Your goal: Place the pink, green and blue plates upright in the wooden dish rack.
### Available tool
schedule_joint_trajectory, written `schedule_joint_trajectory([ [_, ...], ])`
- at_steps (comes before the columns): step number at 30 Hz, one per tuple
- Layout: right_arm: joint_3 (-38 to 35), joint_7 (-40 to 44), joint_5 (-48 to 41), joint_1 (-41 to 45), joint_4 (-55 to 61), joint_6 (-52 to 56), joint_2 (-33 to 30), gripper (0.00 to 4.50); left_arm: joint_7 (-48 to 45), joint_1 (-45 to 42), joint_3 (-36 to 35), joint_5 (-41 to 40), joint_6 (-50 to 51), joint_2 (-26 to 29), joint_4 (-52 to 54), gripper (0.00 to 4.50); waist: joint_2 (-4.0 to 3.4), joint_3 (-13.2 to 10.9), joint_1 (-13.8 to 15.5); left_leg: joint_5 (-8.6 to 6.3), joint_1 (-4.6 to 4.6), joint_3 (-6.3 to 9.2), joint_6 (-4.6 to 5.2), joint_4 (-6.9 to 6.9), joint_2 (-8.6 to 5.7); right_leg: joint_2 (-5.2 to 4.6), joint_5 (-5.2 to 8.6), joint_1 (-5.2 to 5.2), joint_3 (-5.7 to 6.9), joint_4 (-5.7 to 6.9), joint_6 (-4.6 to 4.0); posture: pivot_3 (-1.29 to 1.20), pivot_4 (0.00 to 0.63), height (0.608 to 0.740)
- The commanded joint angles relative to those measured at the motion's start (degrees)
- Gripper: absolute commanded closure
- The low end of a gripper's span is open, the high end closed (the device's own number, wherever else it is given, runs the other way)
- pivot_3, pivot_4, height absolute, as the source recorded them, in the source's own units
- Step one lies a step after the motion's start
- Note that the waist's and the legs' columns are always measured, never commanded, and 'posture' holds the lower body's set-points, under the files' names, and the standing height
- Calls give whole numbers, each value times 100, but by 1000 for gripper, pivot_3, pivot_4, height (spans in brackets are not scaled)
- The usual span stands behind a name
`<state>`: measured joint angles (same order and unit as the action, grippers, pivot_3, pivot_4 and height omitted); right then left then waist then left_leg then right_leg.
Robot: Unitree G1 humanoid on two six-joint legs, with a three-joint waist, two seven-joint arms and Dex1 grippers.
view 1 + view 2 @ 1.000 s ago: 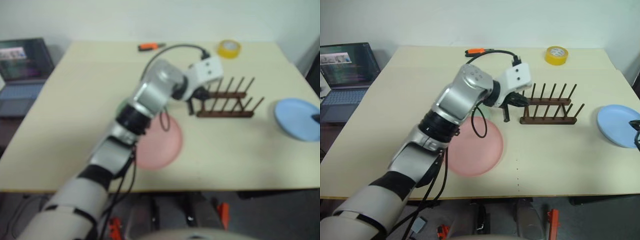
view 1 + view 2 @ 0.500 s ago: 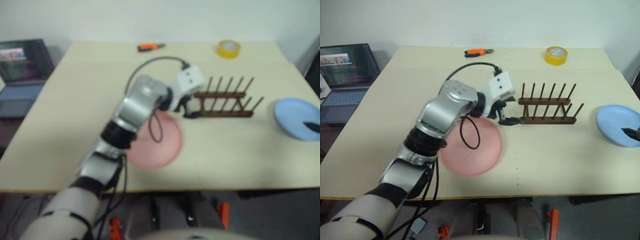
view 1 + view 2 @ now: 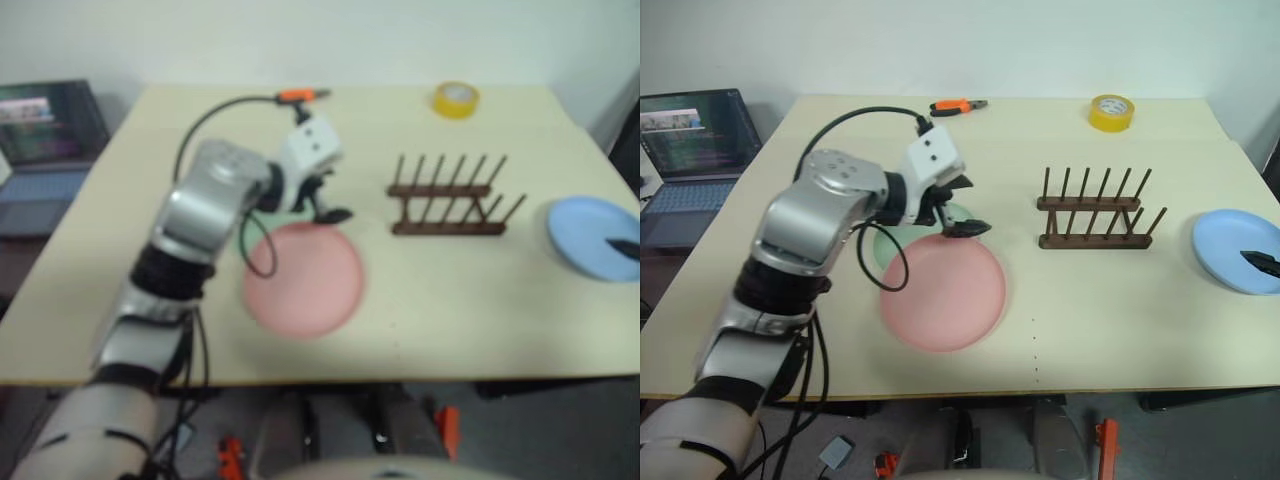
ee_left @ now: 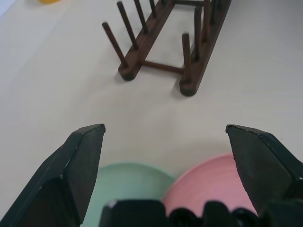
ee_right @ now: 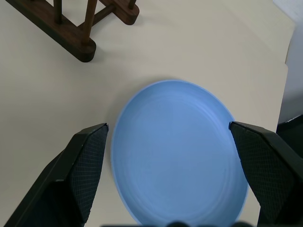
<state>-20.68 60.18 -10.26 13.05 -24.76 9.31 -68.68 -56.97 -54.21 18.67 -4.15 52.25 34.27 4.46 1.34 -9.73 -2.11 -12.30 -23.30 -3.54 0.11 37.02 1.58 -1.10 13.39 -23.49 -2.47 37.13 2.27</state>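
In the head views, the pink plate (image 3: 943, 292) lies flat on the table (image 3: 1110, 320), toward the near edge and left of the middle. The green plate (image 3: 892, 240) lies flat under its far left rim, mostly covered by it and by the arm. The left gripper (image 3: 958, 207) hangs over the far rim of the pink plate with its fingers spread wide and nothing between them. The wooden dish rack (image 3: 1096, 213) stands empty to the right of the pink plate, well apart from it. The blue plate (image 3: 1232, 250) lies flat at the table's right edge, with a tip of the right gripper (image 3: 1262, 263) over it. A yellow tape roll (image 3: 1112, 110) and orange-handled pliers (image 3: 958, 104) sit along the far edge; a laptop (image 3: 695, 135) stands off the table's left side.

The left wrist view shows the two fingers (image 4: 75, 175) wide apart and empty, the green and pink plates below them and the rack beyond.

The right wrist view shows fingers (image 5: 80, 170) equally wide and empty, straddling the blue plate, with the rack's end near it.
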Motion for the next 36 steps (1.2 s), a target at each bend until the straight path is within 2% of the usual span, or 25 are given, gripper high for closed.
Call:
schedule_joint_trajectory([
  [1,-117,193,-164,-10,371,27,-102,52,-94,53,-295,-128,82,414,195,0,0,0,-4,0,2,0,0,-1,1,1,1,0,0,2,-2,0,150,740],
  [6,-296,612,-770,-207,1344,531,79,52,-97,249,-452,-302,232,769,95,0,3,-1,12,0,5,2,0,2,5,0,2,5,2,5,-3,0,150,740],
  [10,-321,561,-954,-319,1911,785,203,52,-154,447,-365,-365,263,930,28,0,7,-4,31,0,5,2,0,3,5,-3,1,9,4,0,-1,0,150,740],
  [16,-317,439,-977,-428,2215,935,283,52,-105,659,-221,-244,80,1081,-280,0,13,-7,38,0,4,3,0,2,6,-5,2,8,8,-2,-4,0,150,740],
  [26,-389,359,-985,-549,2533,1073,304,52,-115,843,-109,-239,13,990,-607,0,21,-12,34,0,4,2,0,1,7,-5,4,7,8,-1,-6,0,150,740],
  [29,-413,351,-976,-588,2582,1099,298,0,-99,835,-109,-242,22,976,-609,591,23,-13,36,0,2,4,0,1,8,-4,4,7,10,-1,-7,0,150,740],
  [36,-410,325,-944,-591,2617,1129,276,0,-111,776,-128,-231,-30,982,-713,3140,23,-13,35,0,3,4,0,1,8,-5,5,7,10,-1,-9,0,150,740],
])
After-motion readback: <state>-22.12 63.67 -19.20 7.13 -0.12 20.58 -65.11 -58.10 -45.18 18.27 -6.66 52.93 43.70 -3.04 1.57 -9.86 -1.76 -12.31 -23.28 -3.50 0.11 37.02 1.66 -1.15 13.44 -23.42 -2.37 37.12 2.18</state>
